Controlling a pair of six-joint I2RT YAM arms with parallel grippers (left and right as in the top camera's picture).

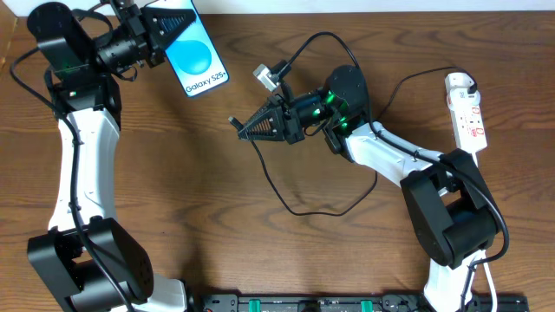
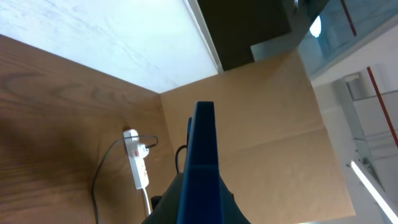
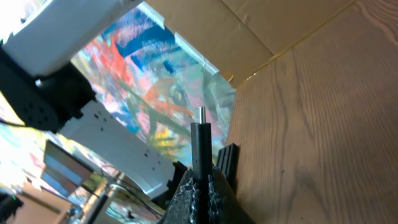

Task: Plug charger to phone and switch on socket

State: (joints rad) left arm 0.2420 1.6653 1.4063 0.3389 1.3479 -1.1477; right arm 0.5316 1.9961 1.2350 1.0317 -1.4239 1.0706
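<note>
The phone (image 1: 199, 54), blue screen up, hangs at the table's far left with my left gripper (image 1: 166, 36) shut on its upper end. In the left wrist view the phone (image 2: 203, 155) shows edge-on, rising from between the gripper (image 2: 200, 208) jaws. My right gripper (image 1: 245, 128) hovers mid-table, shut on the charger's black connector (image 1: 234, 121), which points left towards the phone, a short gap away. In the right wrist view the connector (image 3: 199, 142) sticks straight out of the gripper (image 3: 202, 186). The charger cable (image 1: 299, 209) loops across the wood. The white socket (image 1: 468, 113) lies at the far right.
The socket (image 2: 138, 163) also appears in the left wrist view, with a cable trailing from it. A brown cardboard wall (image 2: 261, 124) stands beyond the table. A black rail (image 1: 347, 303) runs along the front edge. Both arm bases stand at the front corners.
</note>
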